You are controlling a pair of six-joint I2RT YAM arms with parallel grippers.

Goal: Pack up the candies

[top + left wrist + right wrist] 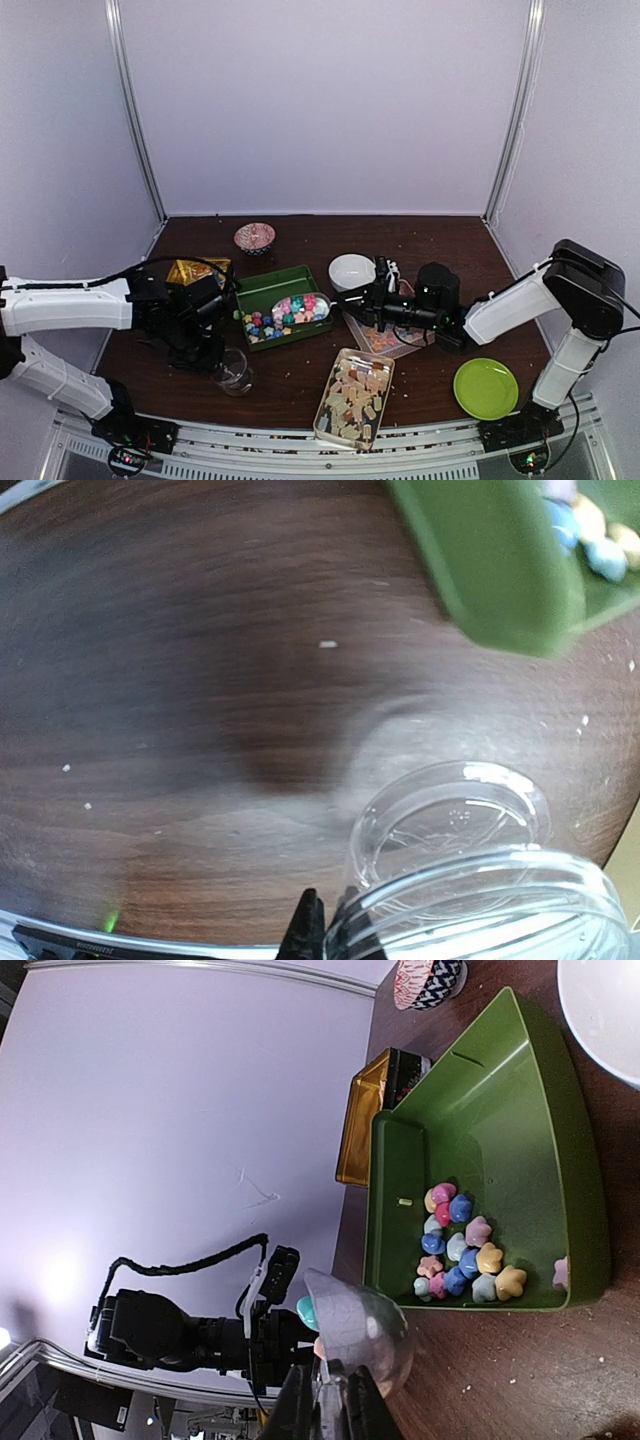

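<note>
Left end effector is closed narrow beside the clear jar, which stands empty on the bench near the front edge. It looks to be pinching the jar wall, but contact sits at the edge of the wrist view, so not certain.

Next right is the green tray, with star candies heaped in its near left corner; pink, blue, yellow, green.

Over the tray's right half a clear scoop lies roughly level, loaded with more star candies. Right end effector is clamped on the scoop's end, reaching in from the right.

Further right and nearer, beige candies fill a shallow tray, untouched.

Step in hand: scoop is filled, jar being moved; transfer not yet done.

Next move probably calls for carrying the scoop level across to the jar mouth, then tipping slowly. The mouth is small and the sweets are loose, so spill risk is real; the left arm needs to keep the jar upright.
</note>
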